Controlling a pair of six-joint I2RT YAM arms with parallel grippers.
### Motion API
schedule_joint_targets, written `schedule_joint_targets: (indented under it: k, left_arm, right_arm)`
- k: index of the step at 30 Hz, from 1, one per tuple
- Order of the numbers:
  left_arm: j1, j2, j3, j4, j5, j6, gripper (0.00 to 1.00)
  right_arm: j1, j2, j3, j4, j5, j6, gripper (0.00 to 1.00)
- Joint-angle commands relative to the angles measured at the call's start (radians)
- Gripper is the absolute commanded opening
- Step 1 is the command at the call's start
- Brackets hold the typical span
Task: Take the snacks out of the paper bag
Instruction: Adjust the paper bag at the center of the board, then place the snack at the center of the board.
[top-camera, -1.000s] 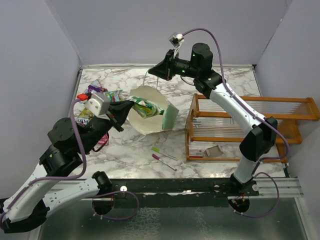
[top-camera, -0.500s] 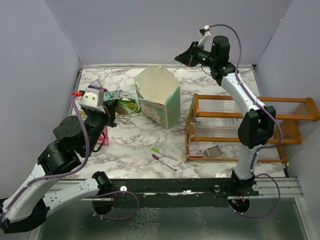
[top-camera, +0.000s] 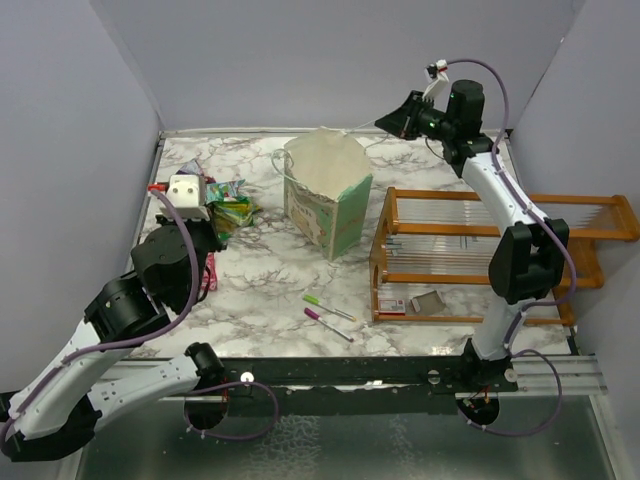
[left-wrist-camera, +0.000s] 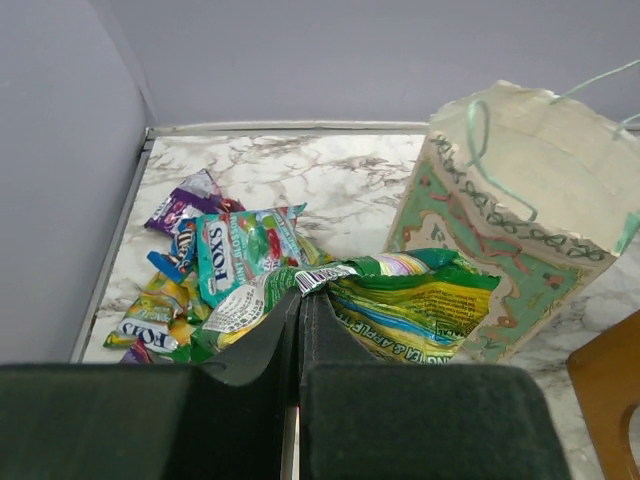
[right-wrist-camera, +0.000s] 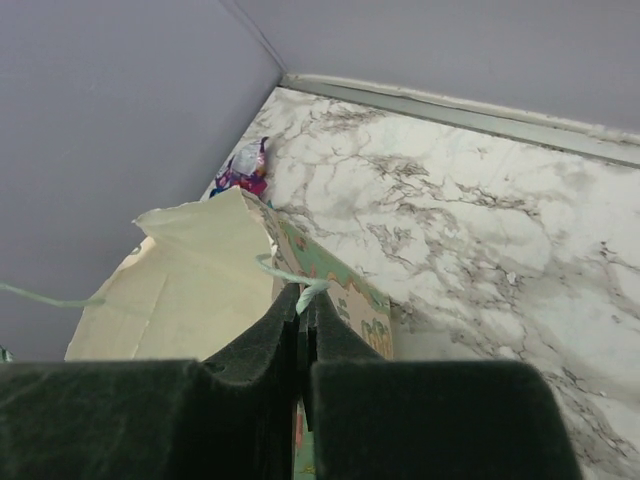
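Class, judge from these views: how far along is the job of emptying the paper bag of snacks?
Done: several snacks lie piled beside the paper bag. In hand: the left gripper pinches a green packet outside the bag; the right gripper holds its string handle. Left: releasing that packet; the bag's bottom is hidden.

The top external view looks down from above and behind both arm bases, covering the whole marble table (top-camera: 270, 280). The left wrist view sits low behind the left gripper (left-wrist-camera: 299, 296), close to the snacks (left-wrist-camera: 240, 250) and paper bag (left-wrist-camera: 500, 180). The right wrist view looks obliquely past the right gripper (right-wrist-camera: 301, 292) onto the bag's rim, which all three views share
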Motion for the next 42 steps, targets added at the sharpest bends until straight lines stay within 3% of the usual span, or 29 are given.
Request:
schedule_joint_targets:
  k: [1, 8, 12, 16, 21, 26, 30, 40, 42]
  left_arm:
    - [-0.002, -0.036, -0.043, 0.063, -0.093, -0.005, 0.00]
    - [0.004, 0.073, -0.175, 0.110, -0.086, -0.029, 0.00]
    - [0.062, 0.085, -0.249, 0.165, -0.021, -0.067, 0.00]
    - [0.175, 0.097, -0.306, 0.196, 0.102, -0.096, 0.00]
    - [0.437, 0.212, -0.325, 0.183, 0.362, -0.130, 0.00]
    - [0.709, 0.306, -0.362, 0.236, 0.721, -0.171, 0.00]
    - [0.821, 0.353, -0.394, 0.302, 0.910, -0.215, 0.00]
    - [0.970, 0.432, -0.448, 0.293, 0.830, -0.257, 0.00]
    - [0.996, 0.411, -0.460, 0.282, 0.769, -0.258, 0.08]
  right_arm:
    - [-0.016, -0.071, -0.033, 0.040, -0.029, 0.018, 0.03]
    - [-0.017, -0.095, -0.045, 0.046, -0.076, 0.040, 0.18]
    - [-0.017, -0.134, -0.053, 0.030, -0.075, 0.027, 0.41]
    - [-0.018, -0.174, -0.053, -0.007, -0.066, 0.004, 0.69]
    - [-0.018, -0.226, -0.071, -0.060, -0.010, -0.025, 0.89]
    - [-0.017, -0.282, -0.087, -0.089, 0.025, -0.057, 0.95]
    - [-0.018, -0.323, -0.096, -0.106, 0.062, -0.084, 0.96]
    - [-0.017, -0.389, -0.155, -0.060, 0.026, -0.072, 1.00]
    - [-0.016, -0.407, -0.169, -0.039, 0.016, -0.065, 0.99]
